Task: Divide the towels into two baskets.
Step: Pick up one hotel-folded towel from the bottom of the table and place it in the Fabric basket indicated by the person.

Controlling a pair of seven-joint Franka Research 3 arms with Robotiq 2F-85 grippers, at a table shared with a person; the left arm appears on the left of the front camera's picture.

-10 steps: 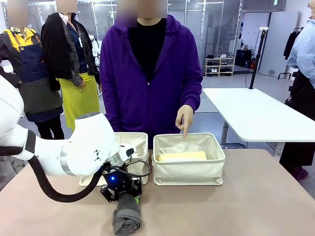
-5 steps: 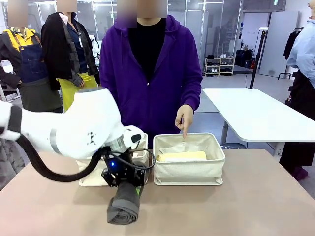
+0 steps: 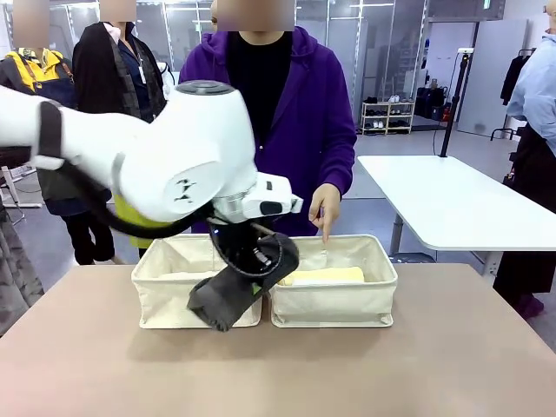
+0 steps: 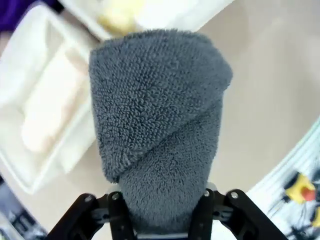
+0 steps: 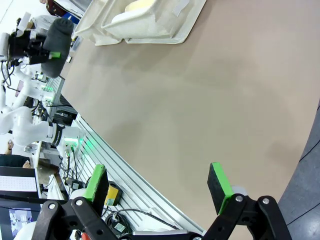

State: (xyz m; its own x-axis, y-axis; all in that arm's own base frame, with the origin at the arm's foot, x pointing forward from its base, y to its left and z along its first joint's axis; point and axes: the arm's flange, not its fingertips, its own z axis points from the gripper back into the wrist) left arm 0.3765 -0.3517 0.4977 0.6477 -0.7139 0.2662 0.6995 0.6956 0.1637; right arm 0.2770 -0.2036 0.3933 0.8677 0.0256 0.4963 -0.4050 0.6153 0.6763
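My left gripper [image 3: 254, 274] is shut on the dark grey towel [image 3: 219, 304], which hangs tilted in the air over the front rims where the two cream baskets meet. In the left wrist view the grey towel [image 4: 160, 115] stands between the black fingers [image 4: 202, 215]. A pale peach towel [image 4: 47, 115] lies in the left basket [image 3: 165, 300]. In the right basket [image 3: 339, 304] lies a pale yellow towel [image 3: 321, 276]. My right gripper [image 5: 157, 185] is open over bare table, far from the baskets.
A person in a purple hoodie stands at the far side, one hand [image 3: 326, 208] pointing down into the right basket. The tan table [image 3: 417, 373] has free room in front of the baskets and to the right. Its near edge [image 5: 150, 185] runs below the right gripper.
The left arm has lifted the grey towel off the table in front of the left basket and carried it up and right to the baskets' front rims. The person's hand stays pointing.
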